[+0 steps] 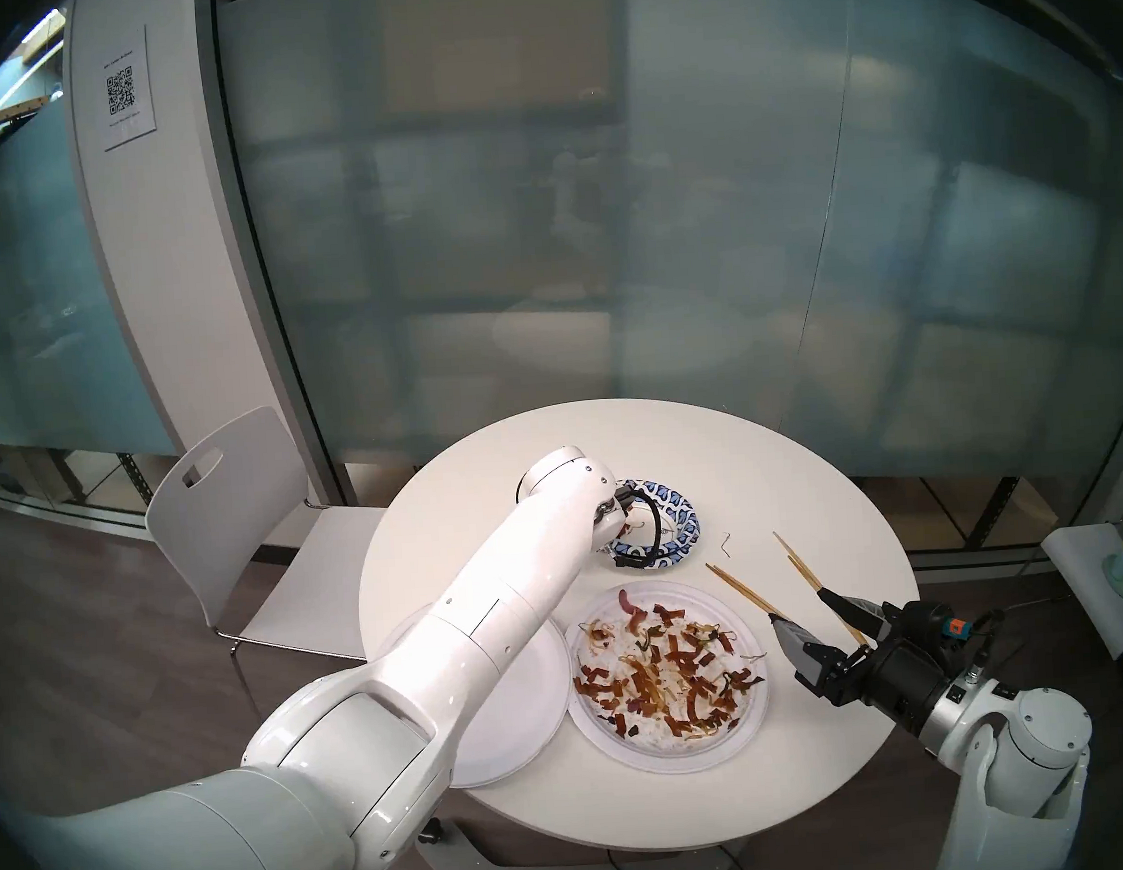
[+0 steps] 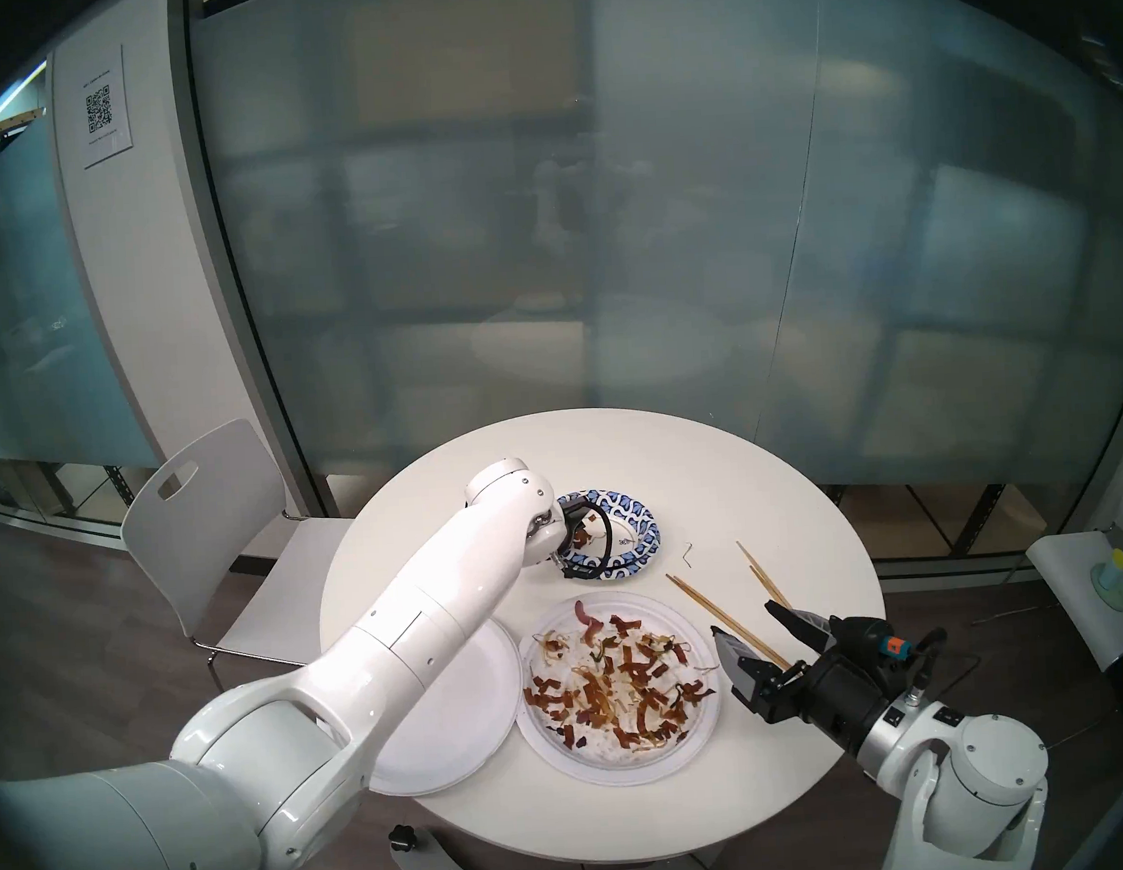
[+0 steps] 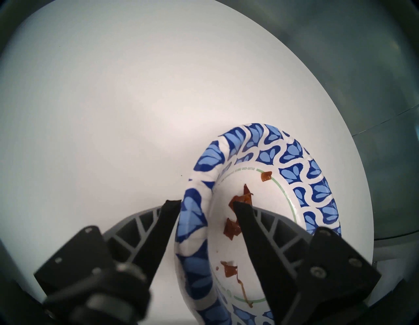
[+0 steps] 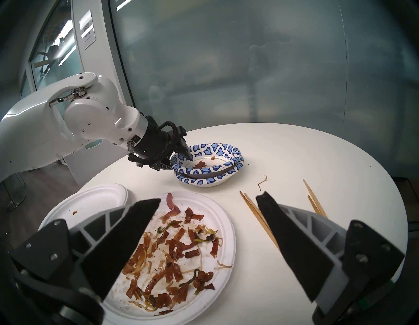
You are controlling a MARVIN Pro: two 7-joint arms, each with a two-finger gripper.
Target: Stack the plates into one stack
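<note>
Straddling the left rim of the upper blue-patterned bowl (image 3: pixel 260 172), the left pincer (image 3: pixel 205 203) is standing with one finger inside the bowl among brown food scraps and the other outside the wall; whether the fingers are actually pressing the rim I cannot tell. That bowl is sitting tilted in a second blue-patterned bowl (image 4: pixel 199 180) of the same kind, toward the far side of the round white table (image 1: pixel 778 477). Nearer the robot, a large white plate covered in noodle leftovers (image 1: pixel 668 670) is lying beside an almost clean white plate (image 2: pixel 445 727), which the left arm is partly hiding. The right pincer (image 4: pixel 208 197) is hovering above the table's right side, fingers spread wide and holding nothing, with two pairs of wooden chopsticks (image 1: pixel 749 593) lying just beyond it and a stray noodle strand (image 1: pixel 725 542) near the bowls. A white chair (image 1: pixel 235 510) is standing at the table's far left, frosted glass walls (image 1: pixel 664 221) are curving behind, and a sheet with a QR code (image 1: pixel 124 90) is hanging on a white column.
</note>
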